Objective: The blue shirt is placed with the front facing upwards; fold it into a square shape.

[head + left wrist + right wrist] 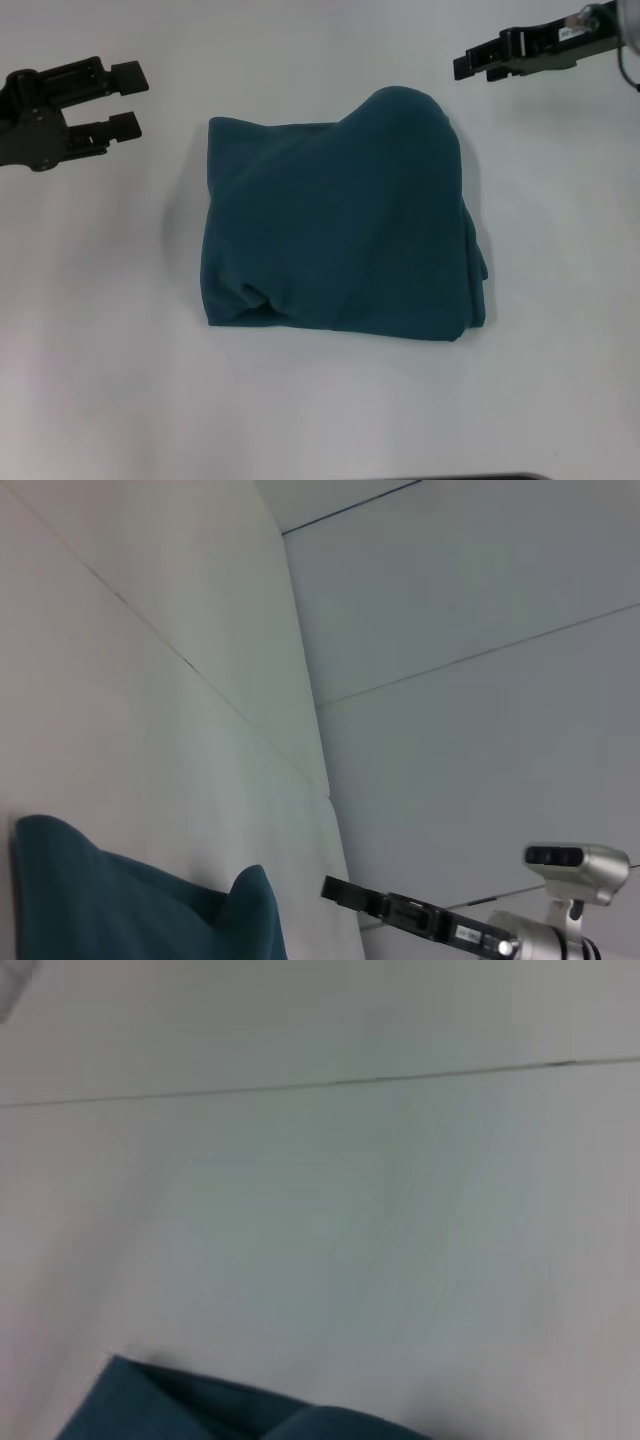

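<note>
Shirt, blue [340,225]: folded roughly square, mid-worktop [90,300]. Left end effector [128,98] open, left edge; right end effector [462,64] far-right corner, partly open; both clear, folding apparently done.

The setting reads as a robot test or laboratory station, not a home or shop. The work surface is a plain, matte white tabletop [320,420], unmarked and without cloth, pattern or domestic fittings. Beyond the far edge of that tabletop, the left wrist view shows smooth pale grey wall panels [480,600] divided by thin dark seams, a finish typical of a fitted test enclosure or partitioned room. Above the tabletop, at the wall side, a black mechanical arm carries a silver-grey camera housing [575,865] with dark lenses, which marks the place as instrumented for recording. Lighting is even and diffuse across the tabletop.
</note>
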`<action>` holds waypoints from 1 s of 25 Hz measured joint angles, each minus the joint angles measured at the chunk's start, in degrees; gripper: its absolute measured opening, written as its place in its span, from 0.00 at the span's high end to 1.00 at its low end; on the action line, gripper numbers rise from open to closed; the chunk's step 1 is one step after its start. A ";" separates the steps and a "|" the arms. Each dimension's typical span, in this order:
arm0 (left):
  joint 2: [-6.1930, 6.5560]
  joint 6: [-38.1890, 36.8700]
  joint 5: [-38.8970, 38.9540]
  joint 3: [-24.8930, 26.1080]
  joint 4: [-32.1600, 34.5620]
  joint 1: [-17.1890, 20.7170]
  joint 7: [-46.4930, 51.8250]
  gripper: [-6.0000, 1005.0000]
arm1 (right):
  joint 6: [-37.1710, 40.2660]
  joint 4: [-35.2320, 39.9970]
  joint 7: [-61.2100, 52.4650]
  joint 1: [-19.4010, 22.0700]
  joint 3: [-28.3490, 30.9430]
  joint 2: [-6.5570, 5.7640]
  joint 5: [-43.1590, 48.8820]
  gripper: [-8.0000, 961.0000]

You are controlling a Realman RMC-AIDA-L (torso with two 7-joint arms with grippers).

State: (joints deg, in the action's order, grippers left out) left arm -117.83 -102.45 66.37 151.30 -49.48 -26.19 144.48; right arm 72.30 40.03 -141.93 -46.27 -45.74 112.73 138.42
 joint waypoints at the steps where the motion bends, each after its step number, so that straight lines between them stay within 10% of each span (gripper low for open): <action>1: 0.02 0.03 0.01 0.02 0.00 -0.01 -0.13 0.19 | 1.06 0.10 1.26 0.30 0.22 -0.34 -1.37 0.52; 7: 0.12 0.15 0.25 0.13 -0.05 -0.01 -0.80 0.19 | 9.14 3.75 12.23 4.77 2.62 -0.55 -11.59 0.28; 25: -0.02 11.69 -1.26 -8.66 -0.37 -2.03 -9.68 0.19 | 27.36 8.26 36.81 24.95 3.44 1.70 -19.79 0.25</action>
State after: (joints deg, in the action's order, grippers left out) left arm -117.84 -90.76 65.12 142.64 -49.85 -28.23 134.80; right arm 99.66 48.29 -105.11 -21.32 -42.30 114.43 118.63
